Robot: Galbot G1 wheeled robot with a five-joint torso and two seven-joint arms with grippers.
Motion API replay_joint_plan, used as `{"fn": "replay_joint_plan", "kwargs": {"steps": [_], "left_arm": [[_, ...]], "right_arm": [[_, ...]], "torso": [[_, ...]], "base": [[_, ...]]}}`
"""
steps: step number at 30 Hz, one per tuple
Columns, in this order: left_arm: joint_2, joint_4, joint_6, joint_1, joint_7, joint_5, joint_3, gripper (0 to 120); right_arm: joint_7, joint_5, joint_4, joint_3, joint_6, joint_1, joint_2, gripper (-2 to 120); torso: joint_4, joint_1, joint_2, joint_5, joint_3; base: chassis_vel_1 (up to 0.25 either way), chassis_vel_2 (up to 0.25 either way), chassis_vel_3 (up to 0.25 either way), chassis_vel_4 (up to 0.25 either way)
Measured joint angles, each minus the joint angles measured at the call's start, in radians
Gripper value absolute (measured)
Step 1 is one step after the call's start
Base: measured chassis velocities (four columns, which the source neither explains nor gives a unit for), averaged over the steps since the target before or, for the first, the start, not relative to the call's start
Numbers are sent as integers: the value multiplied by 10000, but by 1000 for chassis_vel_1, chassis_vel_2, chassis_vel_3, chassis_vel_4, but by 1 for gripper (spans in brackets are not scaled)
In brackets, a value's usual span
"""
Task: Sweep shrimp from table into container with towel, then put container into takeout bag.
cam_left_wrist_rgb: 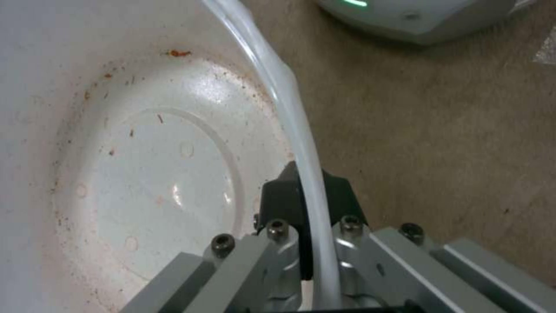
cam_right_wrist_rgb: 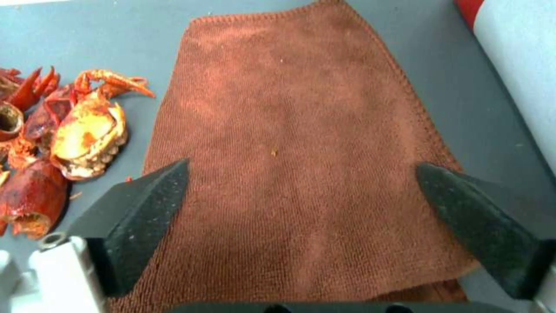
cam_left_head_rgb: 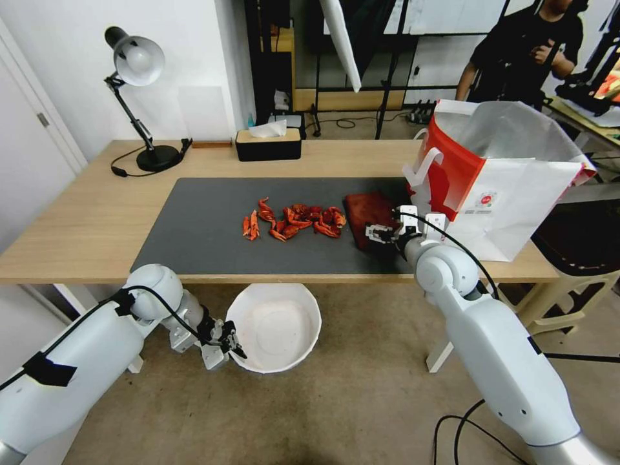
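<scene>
A: The desk carries a dark mat; the shrimp lie mid-mat, the towel flat just beside them, toward the takeout bag at the right end.

B: And the right gripper?

A: Directly over the towel, jaws wide apart. A shallow pinch might slip off the cloth.

B: The container?

A: Held below the desk's near edge, its rim clamped in the left gripper. Shrimp swept off-line could fall to the floor.
</scene>
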Motion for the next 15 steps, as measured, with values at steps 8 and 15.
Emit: {"fn": "replay_joint_plan", "kwargs": {"steps": [8, 15], "left_arm": [[-7, -19, -42, 43, -74, -7, 0, 0], [25, 0, -118, 81, -194, -25, -18, 0]], "right_arm": [[251, 431, 116, 30, -324, -26, -31, 74], [329, 658, 178, 104, -326, -209, -69, 52]], "torso": [[0, 0, 0, -2, -1], [-3, -1, 1, -3, -3]], "base": [[0, 0, 0, 0], [0, 0, 0, 0]]}}
